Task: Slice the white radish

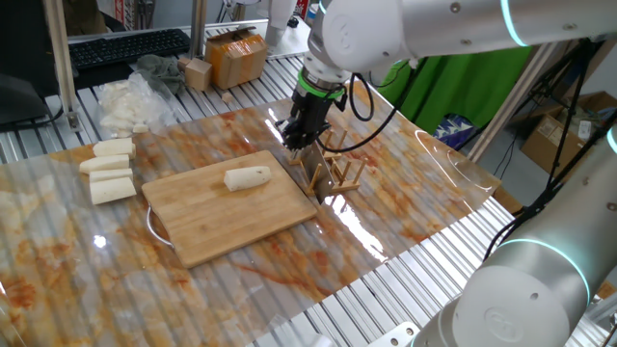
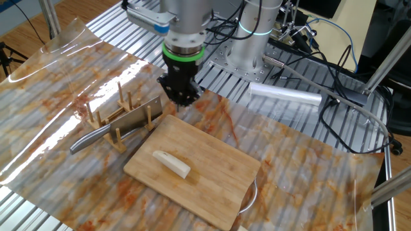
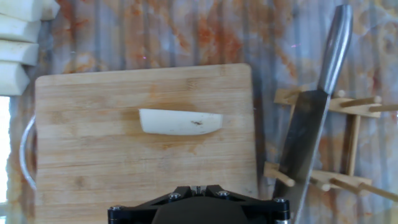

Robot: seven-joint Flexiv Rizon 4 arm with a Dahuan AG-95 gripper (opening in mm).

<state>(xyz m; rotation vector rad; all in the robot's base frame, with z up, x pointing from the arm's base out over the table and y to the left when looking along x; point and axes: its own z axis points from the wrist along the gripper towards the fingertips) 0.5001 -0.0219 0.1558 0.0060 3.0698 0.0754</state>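
One white radish (image 1: pixel 248 177) lay whole on its side near the middle of one wooden cutting board (image 1: pixel 229 204), a short cream-white chunk with one tapered end, touching nothing but the board. One knife (image 2: pixel 114 126) rested in one small wooden peg rack (image 2: pixel 119 120) just beside the board's edge, its blade cradled between the dowels and its metal handle sticking out past the rack; in the hand view the knife (image 3: pixel 309 127) ran lengthwise along the board's right side, apart from the radish (image 3: pixel 180 121). Four longer white blocky chunks (image 1: pixel 109 170) sat grouped together on the clear, orange-stained plastic sheet (image 1: pixel 405 183) that covered the table, off the board's far end, and one heap of white scraps (image 1: pixel 122 104) lay on crumpled clear plastic behind them. One cardboard box (image 1: pixel 236 56) stood near the back of the table, and one roll of clear film (image 2: pixel 284 95) lay on the slatted metal surface close to the arm's base. The single gripper (image 1: pixel 302 138) hung above the table close to the rack, touching neither the knife nor the radish as far as the fixed views showed, and nothing could be seen held in it. How far its fingers stood apart could not be told: both fixed views showed only a dark cluster at the wrist, and the hand view caught just the black housing along its lower edge.
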